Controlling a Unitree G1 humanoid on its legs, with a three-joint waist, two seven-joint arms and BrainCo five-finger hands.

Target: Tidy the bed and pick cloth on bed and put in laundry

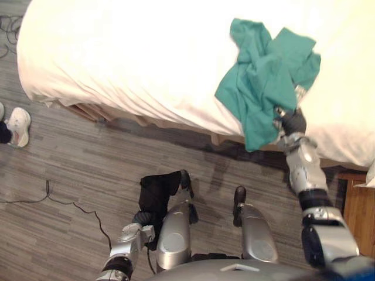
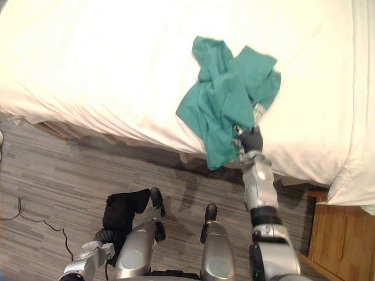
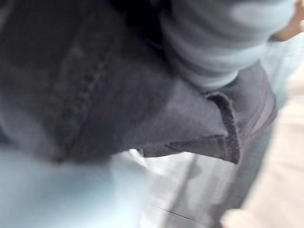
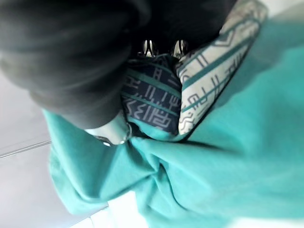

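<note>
The teal cloth (image 1: 263, 82) lies crumpled on the bed (image 1: 117, 52), at the edge that faces the robot and toward the end where the wooden cabinet (image 2: 334, 234) stands. The upper part of the cloth rests in bunched folds on the white cover. The lower part hangs over the bed edge toward the floor (image 1: 88, 164).

The right hand (image 1: 291, 122) is at the same edge, against the lower right side of the cloth, with the arm reaching up to it from the lower right. The right wrist view shows this hand clenched on the fabric. Teal folds are gathered directly under the dark cover, and a patterned panel (image 4: 209, 85) in navy, white and teal is bunched against the fingers (image 4: 149, 47).

The left hand (image 1: 140, 225) is low, beside the robot and well apart from the bed. A black cloth (image 1: 158, 190) sits at this hand above the floor. The left wrist view shows dark fabric with a stitched hem close to the camera. This hand grasps the black cloth.

A white bedding fold (image 2: 357, 134) hangs at the bed corner above the cabinet. A person's white shoe (image 1: 17, 126) stands on the grey plank floor beyond the opposite end of the bed
</note>
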